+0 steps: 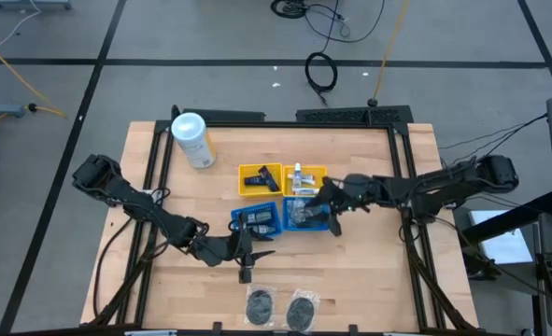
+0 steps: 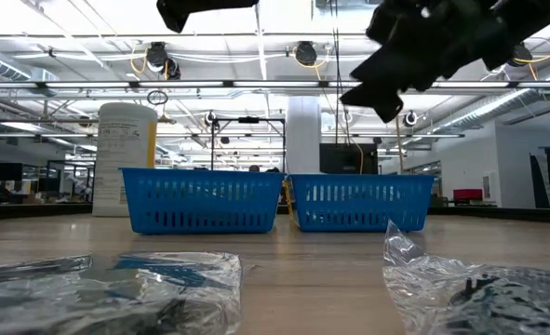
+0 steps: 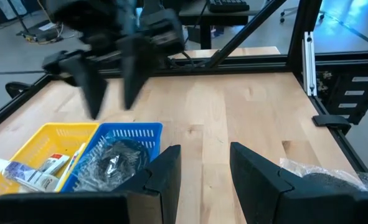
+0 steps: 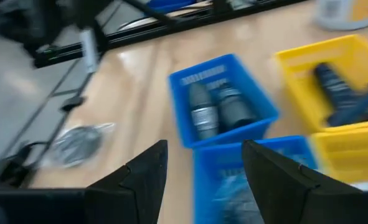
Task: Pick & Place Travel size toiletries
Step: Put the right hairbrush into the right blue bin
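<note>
Four small trays are being shown grouped at the middle of the wooden table (image 1: 369, 280): two yellow trays (image 1: 260, 179) on the far side and two blue trays (image 1: 257, 218) on the near side. A white canister (image 1: 191, 139) with a yellow label is standing to the far left of them, well apart. The right gripper (image 1: 332, 216) is being held over the right blue tray (image 1: 308, 217), its jaws spread and nothing being pinched between them; a clear-wrapped grey piece (image 3: 112, 159) is lying in that tray. The left gripper (image 1: 249, 245) is being held just near of the left blue tray, jaws likewise spread and empty. Two dark tubes (image 4: 216, 110) are lying side by side in the left blue tray, black pieces (image 1: 260, 176) are resting in the left yellow tray, and a small white tube (image 3: 28, 174) is lying in the right yellow tray. Two more round grey wrapped pieces (image 1: 260, 303) are lying side by side at the near edge of the table, apart from the trays. In the low view their crinkled wrappers are filling the foreground with the blue trays in plain sight behind.
</note>
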